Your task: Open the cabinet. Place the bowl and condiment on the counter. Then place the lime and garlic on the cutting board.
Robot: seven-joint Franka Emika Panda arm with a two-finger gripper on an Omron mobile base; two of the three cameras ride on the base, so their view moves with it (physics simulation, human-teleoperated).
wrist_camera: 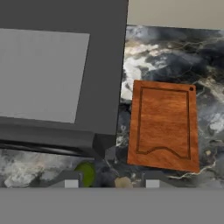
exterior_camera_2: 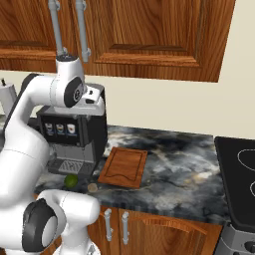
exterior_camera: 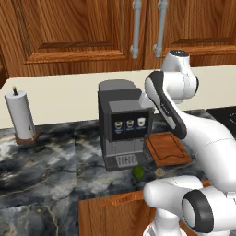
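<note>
**Jaws hang high up by the coffee machine's top, lime and garlic far below**

In the hand view the gripper (wrist_camera: 109, 183) looks straight down with its two dark fingertips (wrist_camera: 70, 181) set apart and nothing between them, so the jaws are released, holding nothing. Far below the tips sit the lime (wrist_camera: 86, 173) and, just beside it, the garlic (wrist_camera: 123, 182), both on the dark marble tabletop (wrist_camera: 175, 48) near its front edge. From the left base camera the two are apart, not touching, the lime in front of the coffee machine's drip tray.

Next out, the cutting board (wrist_camera: 164, 127) lies flat and bare, just beside the pair and close against the coffee machine (wrist_camera: 57, 74). That big grey machine stands right alongside the board and crowds the hand's view on one side.

Above, the cabinet (exterior_camera: 83, 32) has both doors shut, grey bar handles (exterior_camera: 136, 27) side by side. The bowl and condiment cannot be made out. A paper towel roll (exterior_camera: 19, 115) stands well apart at the left, and a black cooktop (exterior_camera_2: 239, 169) lies at the right end.
</note>
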